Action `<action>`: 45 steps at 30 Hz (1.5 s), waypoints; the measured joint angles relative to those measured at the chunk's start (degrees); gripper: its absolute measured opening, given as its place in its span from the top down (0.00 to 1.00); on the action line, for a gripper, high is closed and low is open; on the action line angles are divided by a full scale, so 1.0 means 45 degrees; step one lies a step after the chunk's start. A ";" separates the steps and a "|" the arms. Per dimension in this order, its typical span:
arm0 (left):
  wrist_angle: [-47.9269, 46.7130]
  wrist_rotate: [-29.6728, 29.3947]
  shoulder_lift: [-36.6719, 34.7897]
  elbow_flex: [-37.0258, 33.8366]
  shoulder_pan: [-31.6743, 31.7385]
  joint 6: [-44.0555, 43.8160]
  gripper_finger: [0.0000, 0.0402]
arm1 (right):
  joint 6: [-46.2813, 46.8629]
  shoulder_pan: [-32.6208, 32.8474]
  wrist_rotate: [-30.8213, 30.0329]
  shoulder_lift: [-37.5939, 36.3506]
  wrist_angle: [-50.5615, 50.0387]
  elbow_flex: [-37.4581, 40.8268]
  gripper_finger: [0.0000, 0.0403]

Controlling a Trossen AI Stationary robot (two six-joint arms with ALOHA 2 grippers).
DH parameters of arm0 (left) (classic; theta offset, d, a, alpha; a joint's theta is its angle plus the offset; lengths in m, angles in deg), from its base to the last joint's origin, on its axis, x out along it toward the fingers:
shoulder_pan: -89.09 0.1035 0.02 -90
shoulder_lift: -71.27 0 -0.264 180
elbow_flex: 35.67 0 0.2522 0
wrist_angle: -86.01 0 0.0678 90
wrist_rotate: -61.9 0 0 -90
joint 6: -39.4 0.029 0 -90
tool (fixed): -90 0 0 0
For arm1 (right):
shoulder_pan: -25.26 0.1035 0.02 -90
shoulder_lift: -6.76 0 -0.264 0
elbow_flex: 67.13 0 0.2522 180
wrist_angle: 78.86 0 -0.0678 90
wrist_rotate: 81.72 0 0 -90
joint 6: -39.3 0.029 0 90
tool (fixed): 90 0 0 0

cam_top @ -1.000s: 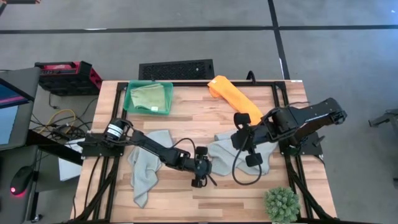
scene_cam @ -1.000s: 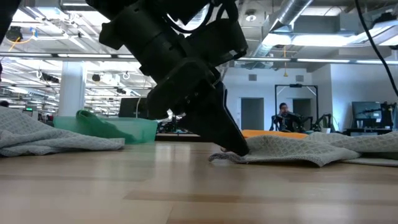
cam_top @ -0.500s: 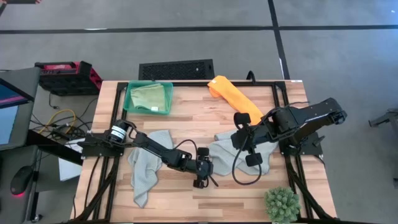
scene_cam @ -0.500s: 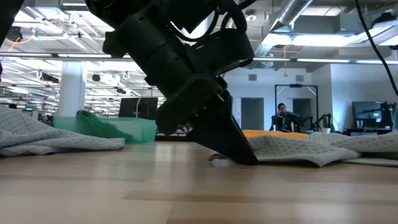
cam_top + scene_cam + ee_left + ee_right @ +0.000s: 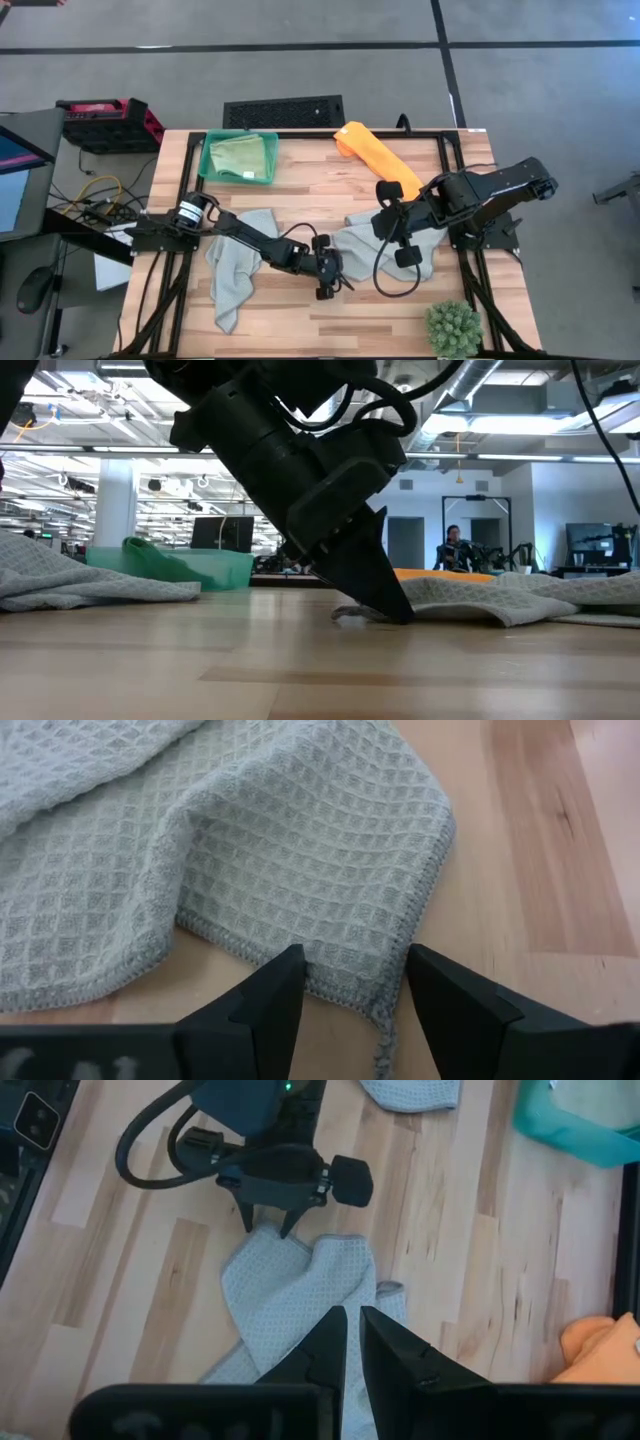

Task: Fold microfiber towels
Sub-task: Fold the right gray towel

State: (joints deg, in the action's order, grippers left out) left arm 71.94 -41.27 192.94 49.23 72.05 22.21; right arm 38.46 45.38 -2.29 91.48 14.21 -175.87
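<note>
Left claw (image 5: 352, 995) straddles grey towel (image 5: 250, 850) corner, seen only wrist-side.

A wooden table (image 5: 300, 210) stands on a grey floor (image 5: 300, 70) crossed by dark lines. Beyond it, an open hall has exposed ceiling ducts (image 5: 500, 390), strip lights and a seated person (image 5: 455, 548).
</note>
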 joint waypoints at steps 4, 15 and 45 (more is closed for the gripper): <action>-0.0120 -0.0030 0.0014 0.0000 0.0000 0.0000 0.60 | 0.0092 0.0000 0.0000 0.0000 -0.0015 0.0000 0.86; -0.1044 -0.0470 -0.0374 -0.0040 -0.0003 0.0003 0.97 | 0.0099 0.0135 -0.0005 0.0000 -0.0028 0.0000 0.86; -0.6175 -0.4086 -0.7194 -0.0078 0.0398 -0.0641 0.99 | 0.3313 0.2696 -0.0643 0.0015 0.6987 0.6660 0.86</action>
State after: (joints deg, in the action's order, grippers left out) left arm 44.15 -59.66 160.56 48.88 73.84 19.32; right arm 53.37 57.51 -5.18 91.55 45.65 -145.90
